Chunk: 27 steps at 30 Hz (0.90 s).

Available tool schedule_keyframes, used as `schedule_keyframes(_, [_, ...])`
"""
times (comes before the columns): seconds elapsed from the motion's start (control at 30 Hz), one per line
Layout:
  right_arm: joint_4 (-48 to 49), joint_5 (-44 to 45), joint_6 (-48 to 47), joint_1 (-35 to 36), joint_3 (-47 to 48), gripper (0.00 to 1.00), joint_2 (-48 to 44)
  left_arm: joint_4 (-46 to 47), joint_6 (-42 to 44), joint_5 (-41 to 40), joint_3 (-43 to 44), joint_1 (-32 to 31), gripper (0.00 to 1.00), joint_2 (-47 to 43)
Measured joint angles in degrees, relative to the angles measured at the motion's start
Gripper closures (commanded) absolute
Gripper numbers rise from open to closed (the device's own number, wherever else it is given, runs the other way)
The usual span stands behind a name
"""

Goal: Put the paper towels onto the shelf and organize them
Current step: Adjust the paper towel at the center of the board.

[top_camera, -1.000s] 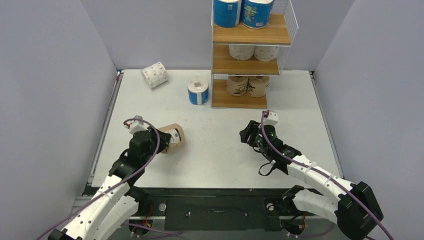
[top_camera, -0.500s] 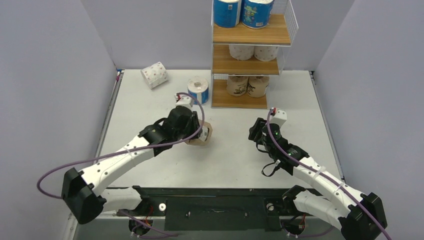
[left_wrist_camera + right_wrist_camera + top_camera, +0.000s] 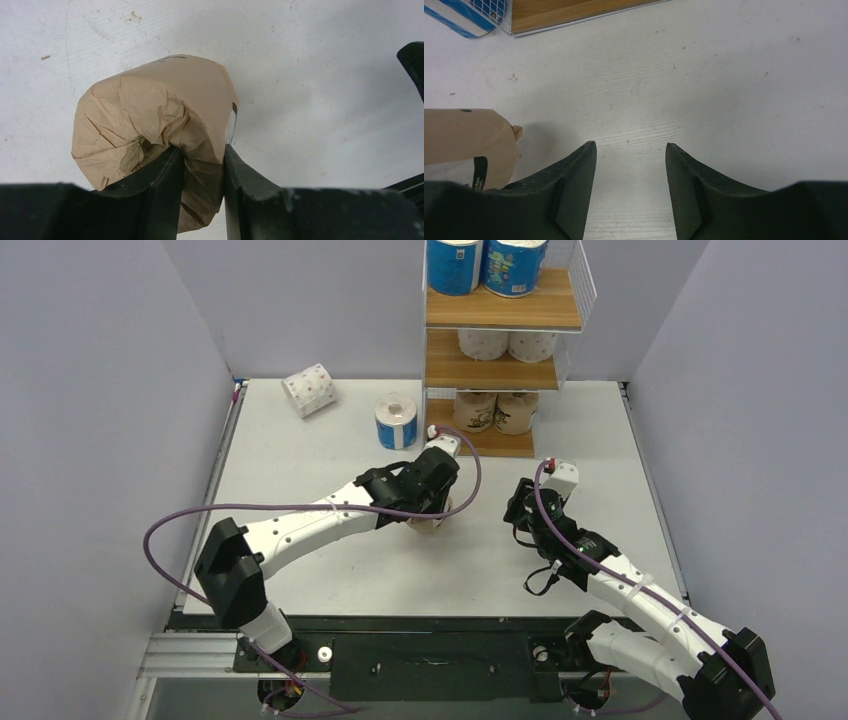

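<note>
Your left gripper [image 3: 432, 512] pinches a brown kraft roll [image 3: 150, 105] short of the shelf [image 3: 555, 305]; your right gripper [image 3: 630, 145] stands spread and empty.

In your left wrist view both fingers [image 3: 167, 172] press into the crumpled paper at the roll's near end, and the rest of the roll juts out ahead of them, low over the table [image 3: 300, 460]. Whether it touches the table you cannot tell. The shelf's bottom board lies just beyond this gripper, slightly to its right. A loose blue roll [image 3: 396, 421] stands beyond it to the left, and a white dotted roll [image 3: 308, 390] lies farther off the same way. Your right gripper hangs over bare table with the held roll close at its left. The shelf carries two blue rolls [image 3: 455, 265] on top, two white rolls [image 3: 483, 343] in the middle and two brown rolls [image 3: 474, 410] at the bottom.
</note>
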Motion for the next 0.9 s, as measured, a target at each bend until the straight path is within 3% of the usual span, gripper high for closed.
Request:
schedule_keyframes(0.43, [0.02, 0.2, 0.0, -0.5, -0.17, 0.51, -0.11, -4.39, 4.15, -1.11, 6.82, -2.71, 0.65, 10.97])
schedule_keyframes(0.9, [0.11, -0.37, 0.02, -0.94, -0.85, 0.45, -0.7, -5.35, 5.25, -1.84, 8.5, -3.78, 0.22, 12.07])
